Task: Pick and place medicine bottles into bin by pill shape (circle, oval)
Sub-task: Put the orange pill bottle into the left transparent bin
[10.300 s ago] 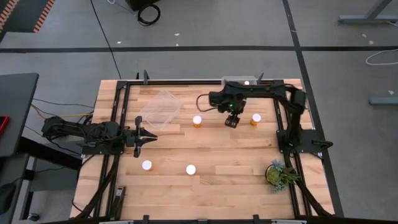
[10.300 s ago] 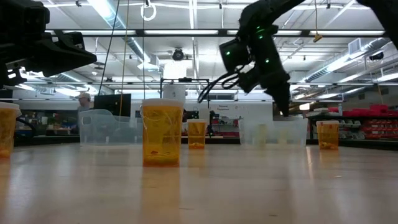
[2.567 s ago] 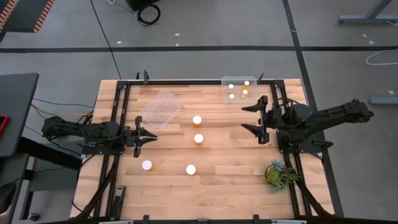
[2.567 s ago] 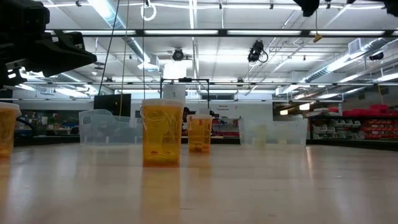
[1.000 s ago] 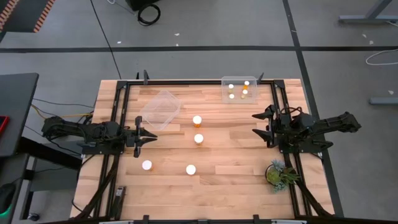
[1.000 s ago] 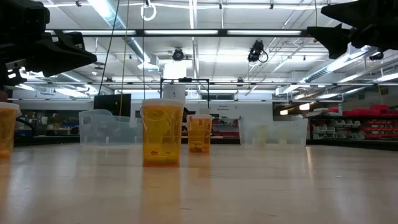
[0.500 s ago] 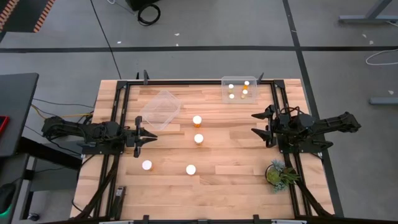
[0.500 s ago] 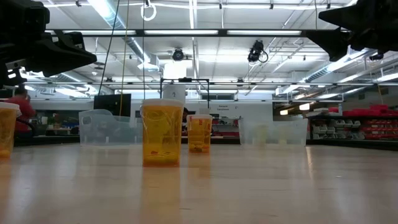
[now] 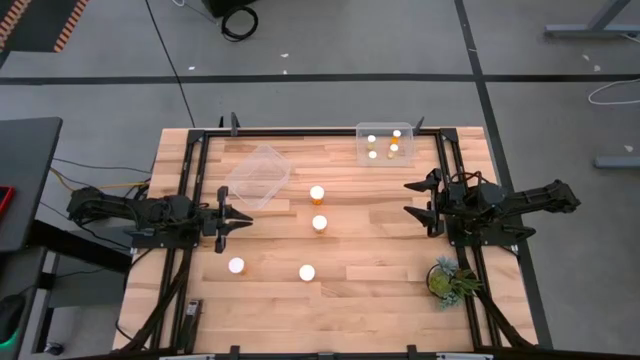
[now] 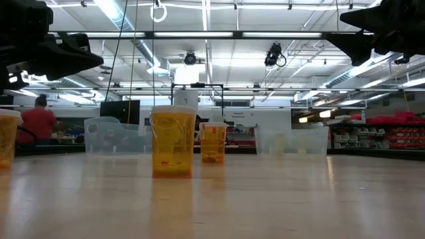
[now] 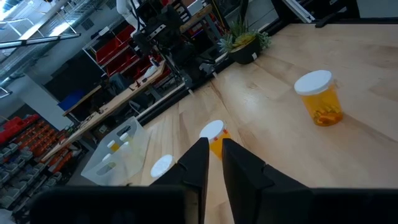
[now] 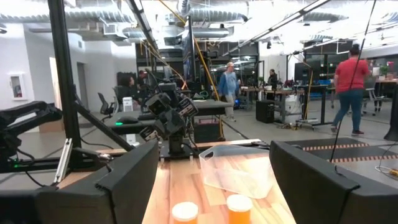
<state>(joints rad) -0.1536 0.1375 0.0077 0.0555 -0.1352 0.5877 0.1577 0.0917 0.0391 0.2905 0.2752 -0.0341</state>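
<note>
Small orange translucent white-capped medicine bottle (image 9: 319, 223) at table centre – light, stiff, slick – pinch body below cap; right gripper (image 9: 421, 201) at 3 o'clock spread, left gripper (image 9: 238, 222) at 9 o'clock slightly open

left gripper (image 11: 212, 158) low in frame, fingers (image 11: 198, 163) nearly together, narrow gap, nothing between. wooden table (image 11: 292, 155) ahead. three orange medicine bottles, white caps: one (image 11: 319, 98) standing alone, one (image 11: 213, 135) just beyond fingertips, one (image 11: 162, 165) beside it, partly hidden by finger. clear bin (image 11: 115, 151) farther off holding small bottles. potted plant (image 11: 244, 42) at far table edge. right arm (image 11: 153, 34) beyond table, shelving behind.
</note>
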